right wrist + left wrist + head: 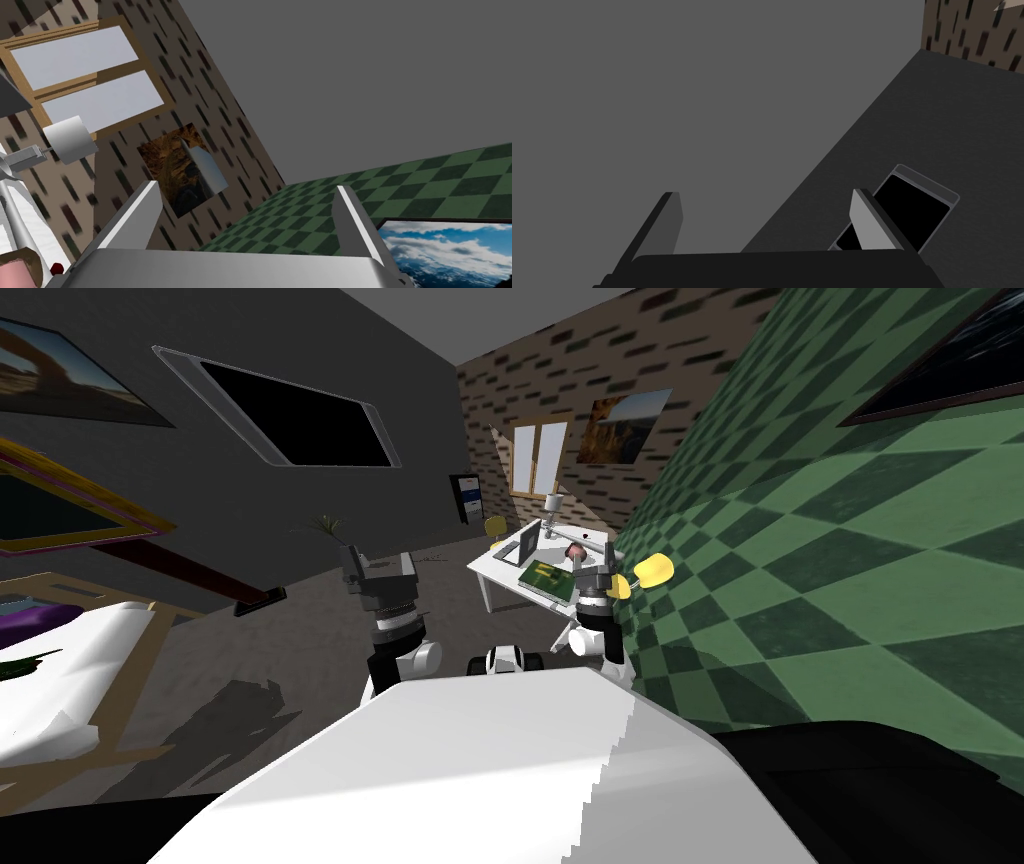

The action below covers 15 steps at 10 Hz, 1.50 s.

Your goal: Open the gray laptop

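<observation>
The gray laptop (521, 548) sits on a white desk (497, 572) across the room, beside the green checkered wall. It is small from here, and its lid seems to stand up from the base. My right gripper (598, 570) hangs in front of the desk's near end, well short of the laptop. In the right wrist view that gripper (246, 186) is open and holds nothing. My left gripper (378, 560) is raised over the dark floor to the left of the desk. The left wrist view shows it (764, 195) open and holding nothing.
On the desk lie a green book (545, 578), a pink-topped object (577, 551) and a lamp (553, 503). Yellow rounded shapes (650, 571) stand by the desk's right end. A bed (60, 678) lies at the left, with dark floor (300, 638) between.
</observation>
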{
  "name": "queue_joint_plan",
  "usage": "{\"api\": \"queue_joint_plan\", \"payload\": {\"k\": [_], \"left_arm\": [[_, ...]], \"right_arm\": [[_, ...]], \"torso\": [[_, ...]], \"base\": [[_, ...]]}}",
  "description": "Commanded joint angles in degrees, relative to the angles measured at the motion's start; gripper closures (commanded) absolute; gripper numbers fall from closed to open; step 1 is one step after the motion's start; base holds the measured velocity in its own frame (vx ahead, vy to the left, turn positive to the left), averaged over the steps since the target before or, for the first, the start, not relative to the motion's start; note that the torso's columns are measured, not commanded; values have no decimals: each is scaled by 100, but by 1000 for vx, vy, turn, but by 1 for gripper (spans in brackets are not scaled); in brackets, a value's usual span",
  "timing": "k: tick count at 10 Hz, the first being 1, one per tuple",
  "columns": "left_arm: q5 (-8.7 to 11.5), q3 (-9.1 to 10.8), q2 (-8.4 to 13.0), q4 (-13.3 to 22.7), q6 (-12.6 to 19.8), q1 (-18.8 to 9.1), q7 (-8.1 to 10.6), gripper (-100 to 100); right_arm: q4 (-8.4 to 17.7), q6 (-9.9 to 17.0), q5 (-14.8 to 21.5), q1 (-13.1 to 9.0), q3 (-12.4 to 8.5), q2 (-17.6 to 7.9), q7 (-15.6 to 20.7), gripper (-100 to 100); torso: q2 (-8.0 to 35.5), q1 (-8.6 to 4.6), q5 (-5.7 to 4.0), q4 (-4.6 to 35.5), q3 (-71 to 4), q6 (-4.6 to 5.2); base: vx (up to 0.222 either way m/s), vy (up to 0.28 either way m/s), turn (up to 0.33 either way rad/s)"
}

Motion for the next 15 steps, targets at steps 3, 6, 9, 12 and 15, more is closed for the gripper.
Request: {"api": "queue_joint_plan", "payload": {"k": [3,6,9,12,15], "left_arm": [[0,0,0,0,0,0,0,0],[0,0,0,0,0,0,0,0],[0,0,0,0,0,0,0,0],[0,0,0,0,0,0,0,0],[0,0,0,0,0,0,0,0]], "right_arm": [[169,-101,-713,-278,15,-83,-98,-100],[242,-148,-1170,-396,28,-108,-137,-100],[398,-247,-1694,-648,55,-156,-219,-100],[481,-299,-2214,-781,69,-179,-263,-100],[570,-353,-2665,-920,84,-202,-308,-100]], "torso": [[2,-2,0,0,1,1],[1,0,0,0,1,0],[2,-1,0,0,1,1],[1,1,0,0,0,0],[1,-3,-1,1,1,0]], "base": [[24,11,7],[25,10,6],[26,11,7],[25,15,7],[21,7,6]]}}
